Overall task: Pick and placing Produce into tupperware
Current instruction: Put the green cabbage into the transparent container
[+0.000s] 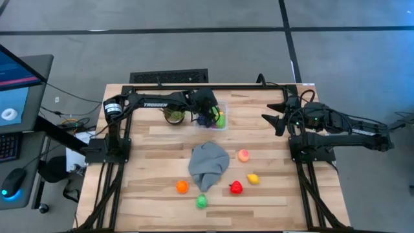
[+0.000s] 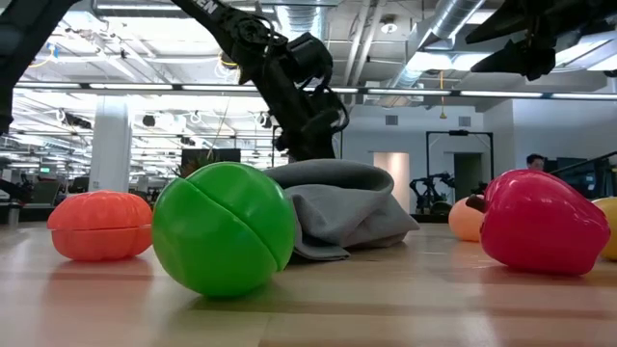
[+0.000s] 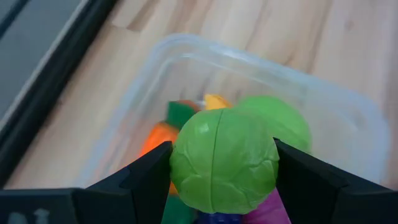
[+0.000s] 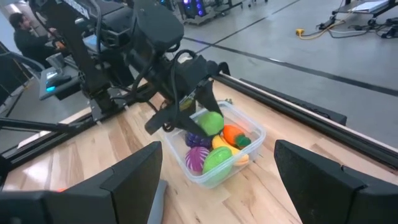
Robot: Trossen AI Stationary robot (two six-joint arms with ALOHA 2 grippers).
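The clear square tupperware (image 3: 323, 118) (image 1: 220, 118) stands near the table's far edge. It holds an orange carrot (image 3: 155, 140), a yellow piece (image 3: 216, 101), a green piece (image 3: 283, 118) and a purple piece (image 4: 198, 158). My left gripper (image 3: 224, 162) (image 1: 208, 111) hangs over the tupperware, shut on a round green toy vegetable (image 3: 224, 158) (image 4: 210, 122). My right gripper (image 4: 217, 155) (image 1: 272, 118) waits open at the table's right side, above the table. More produce lies near the near edge: orange (image 1: 182, 187), green (image 1: 202, 201), red (image 1: 236, 188), yellow (image 1: 253, 178) and peach (image 1: 243, 155) pieces. My left gripper pinches the green toy vegetable between its two fingers (image 3: 149, 180), one on each of its opposite sides (image 3: 180, 165). The fingers slant down from above. The piece sits over the tupperware's contents; I cannot tell whether it rests on them.
A crumpled grey cloth (image 1: 208, 165) lies mid-table between the tupperware and the loose produce. A small round plant pot (image 1: 173, 115) stands just left of the tupperware, under the left arm. Bare wood lies between the tupperware and the right arm's base (image 1: 310, 152).
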